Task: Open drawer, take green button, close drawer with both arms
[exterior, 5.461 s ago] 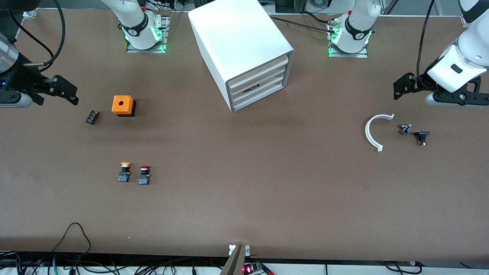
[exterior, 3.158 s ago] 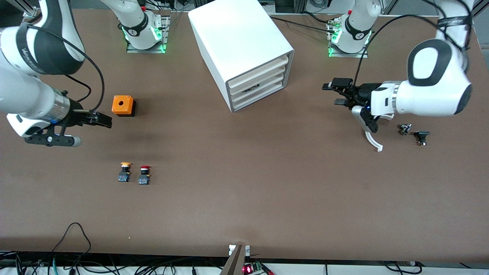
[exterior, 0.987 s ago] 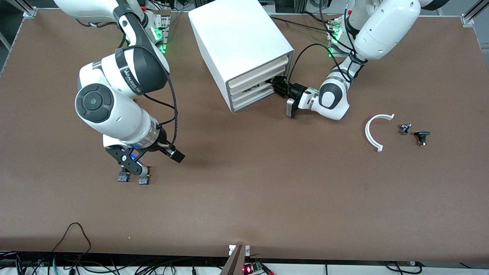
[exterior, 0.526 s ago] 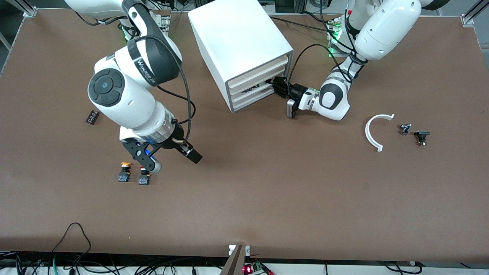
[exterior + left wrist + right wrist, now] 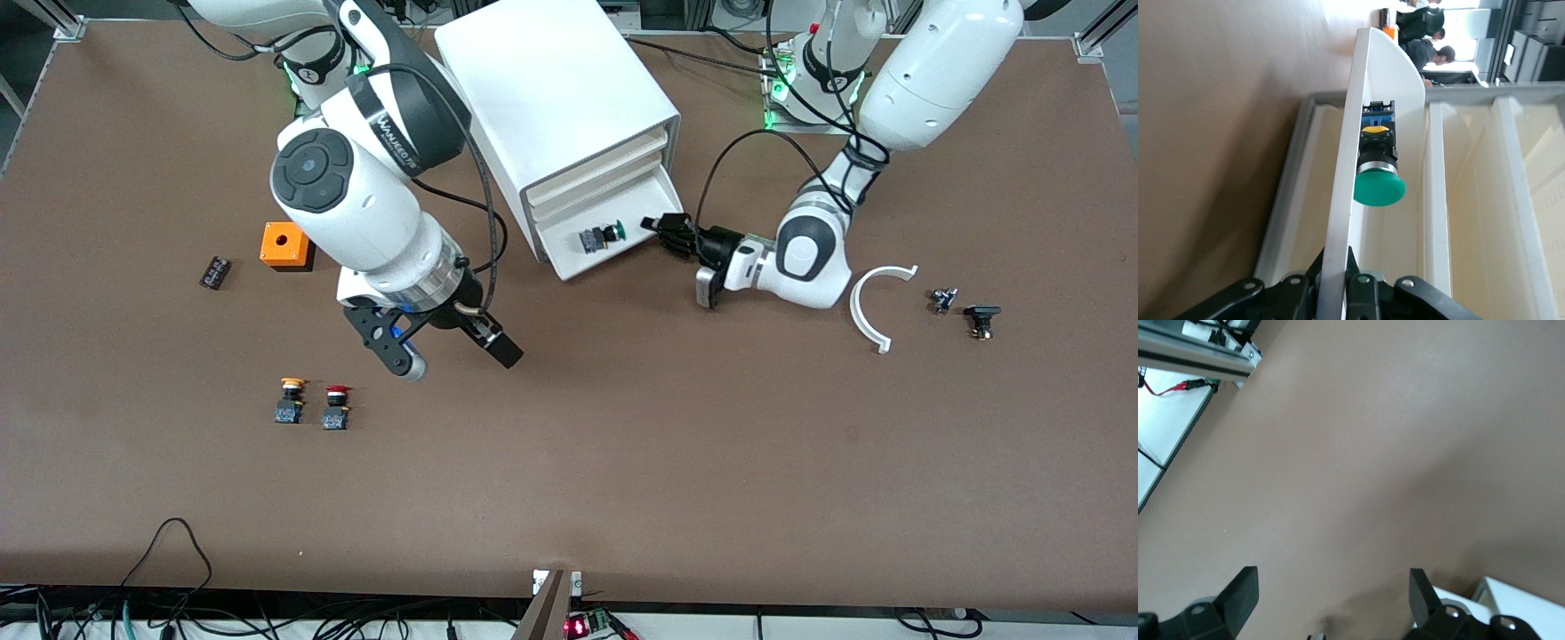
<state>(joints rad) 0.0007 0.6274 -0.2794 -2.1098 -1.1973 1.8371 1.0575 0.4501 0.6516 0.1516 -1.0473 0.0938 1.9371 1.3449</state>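
Observation:
The white cabinet (image 5: 551, 98) has one drawer (image 5: 645, 200) pulled out, below two shut ones. The green-capped button (image 5: 602, 236) lies on its side in that drawer, and it also shows in the left wrist view (image 5: 1378, 180). My left gripper (image 5: 665, 228) is shut on the drawer's front wall (image 5: 1368, 113), one finger on each side, at its end toward the left arm; the left wrist view shows the gripper (image 5: 1337, 283) clamped there. My right gripper (image 5: 498, 348) hangs open and empty over bare table near the drawer's corner, fingers wide apart in the right wrist view (image 5: 1331, 597).
An orange box (image 5: 285, 246) and a small black part (image 5: 214, 272) lie toward the right arm's end. A yellow-capped button (image 5: 290, 402) and a red-capped button (image 5: 336, 409) lie on their sides nearer the front camera. A white arc (image 5: 874, 307) and two small parts (image 5: 944, 300) (image 5: 981, 318) lie toward the left arm's end.
My left gripper has pulled the drawer out of the cabinet, uncovering the green button. My right arm has swung from over the two capped buttons toward the drawer.

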